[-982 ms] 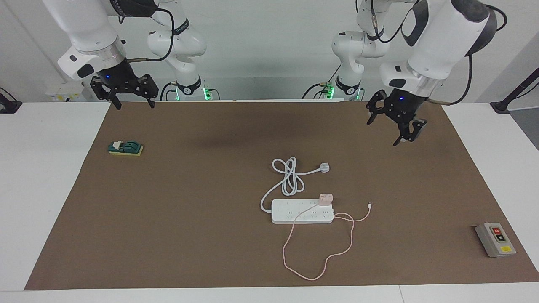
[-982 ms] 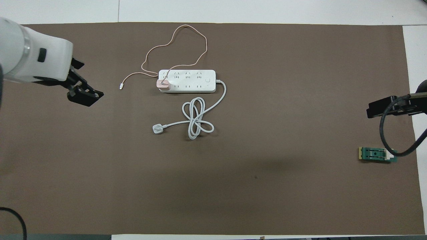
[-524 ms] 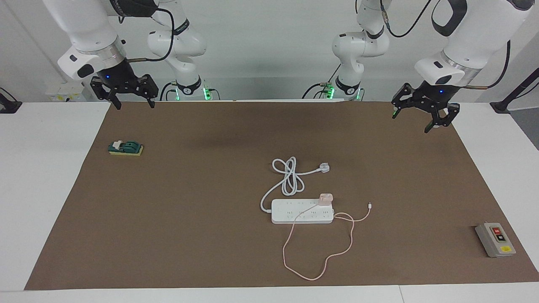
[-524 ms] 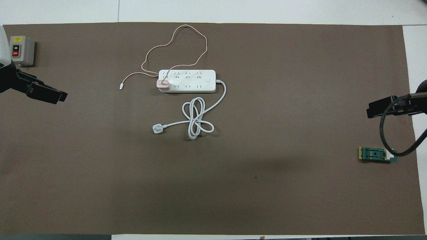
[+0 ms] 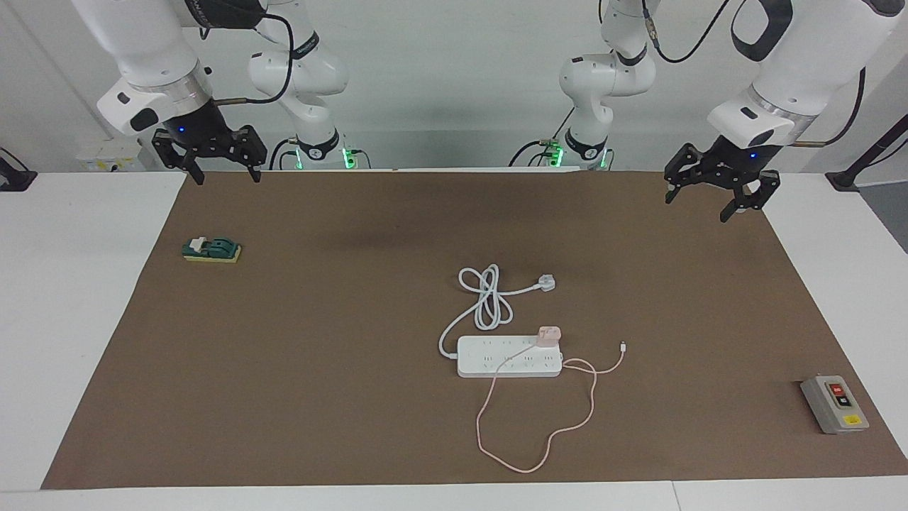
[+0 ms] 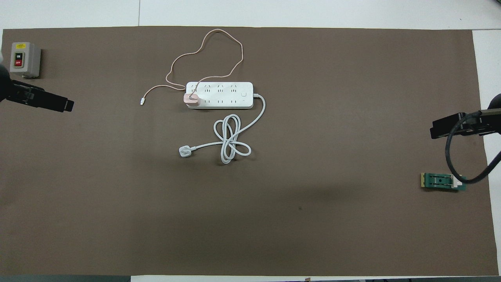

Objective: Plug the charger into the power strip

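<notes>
Over the last second the left arm has swung level away from the middle of the table, and its left end effector (image 5: 719, 195) now hangs high over the mat's corner at that arm's end, fingers spread and holding nothing; the right end effector (image 5: 210, 157) has not budged, waiting over the mat's other near corner with its fingers just as wide and empty. The charger (image 5: 549, 335) has not shifted either: the pale-pink cube sits upright on the power strip (image 5: 508, 357), at the strip's end toward the left arm and in the row nearer the robots, and to my eye it looks seated in a socket, so the job appears done. Its thin pink cable (image 5: 539, 433) loops off away from the robots and curls back to a small white connector (image 5: 623, 347) lying on the mat just beside the strip. The strip's long axis runs across the table, from one arm's end toward the other. From either end effector the charger lies down and well farther out from the robots; the left one is plainly the nearer, so any pressing home or checking would fall to it, coming down from above. The green switch block (image 5: 211, 249) and the grey button box (image 5: 834, 403) sit well apart from all this.
</notes>
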Robot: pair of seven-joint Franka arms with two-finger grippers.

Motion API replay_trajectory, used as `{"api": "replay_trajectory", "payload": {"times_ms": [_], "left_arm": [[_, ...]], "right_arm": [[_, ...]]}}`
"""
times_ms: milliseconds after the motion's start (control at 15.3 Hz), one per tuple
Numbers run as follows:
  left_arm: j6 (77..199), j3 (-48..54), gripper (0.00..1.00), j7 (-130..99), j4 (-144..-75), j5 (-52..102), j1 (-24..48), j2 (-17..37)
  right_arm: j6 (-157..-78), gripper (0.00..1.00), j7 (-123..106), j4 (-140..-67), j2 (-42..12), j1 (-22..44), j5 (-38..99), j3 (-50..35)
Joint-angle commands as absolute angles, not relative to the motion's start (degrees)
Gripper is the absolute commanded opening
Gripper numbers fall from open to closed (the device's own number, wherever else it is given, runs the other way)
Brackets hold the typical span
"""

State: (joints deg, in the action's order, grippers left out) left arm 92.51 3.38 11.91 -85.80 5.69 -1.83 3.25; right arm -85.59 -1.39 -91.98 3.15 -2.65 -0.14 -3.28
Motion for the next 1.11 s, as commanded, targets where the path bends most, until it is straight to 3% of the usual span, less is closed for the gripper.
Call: {"api": "replay_trajectory", "payload": {"times_ms": [0, 131, 393, 851, 1047], "left_arm": [[91.41, 3.69, 1.0, 7.47, -87.45, 5.54, -2.38, 1.41], [91.14, 3.78, 1.0, 7.73, -90.95, 5.54, -2.37, -0.52], [90.45, 3.69, 1.0, 7.47, -91.49, 5.54, -3.16, -0.79], [87.1, 3.78, 1.0, 6.5, -90.62, 0.18, -0.35, -0.62], [86.84, 3.52, 1.0, 6.5, -87.29, -1.14, 0.44, 0.87]], "right_arm": [[-86.4, 1.0, -1.58, -93.43, 4.4, -3.16, 1.05, -3.69], [-86.4, 1.0, -1.67, -93.43, 4.4, -3.16, 1.05, -3.78], [-86.4, 1.0, -1.76, -93.43, 4.39, -3.16, 1.05, -3.78], [-86.4, 1.0, -1.85, -93.43, 4.39, -3.16, 1.05, -3.78], [-86.4, 1.0, -1.85, -93.43, 4.39, -3.16, 1.05, -3.78]]}}
